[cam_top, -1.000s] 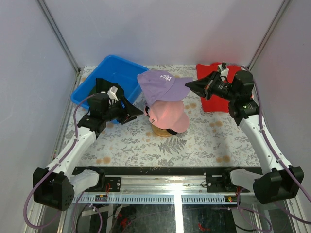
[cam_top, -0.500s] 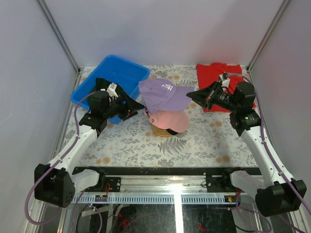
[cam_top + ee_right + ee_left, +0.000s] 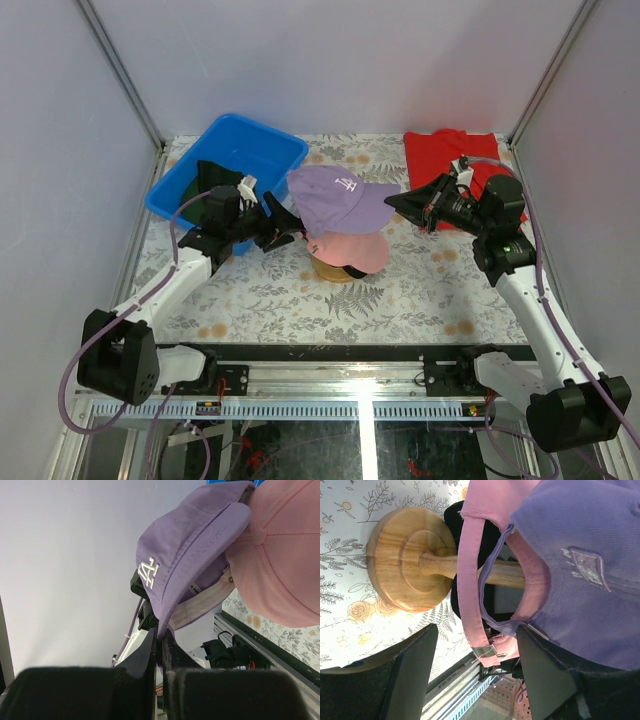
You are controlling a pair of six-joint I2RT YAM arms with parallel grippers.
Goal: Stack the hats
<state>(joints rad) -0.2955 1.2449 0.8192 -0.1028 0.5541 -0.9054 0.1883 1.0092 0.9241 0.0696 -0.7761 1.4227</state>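
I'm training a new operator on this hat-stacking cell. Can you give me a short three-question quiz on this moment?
1. True or false: the right gripper is shut on the lavender cap's brim.
2. What lies right beneath the lavender cap? A) pink cap B) red cloth C) blue bin
3. Fill in: the left gripper's jaws stand ____.
Key: 1 true; 2 A; 3 open.
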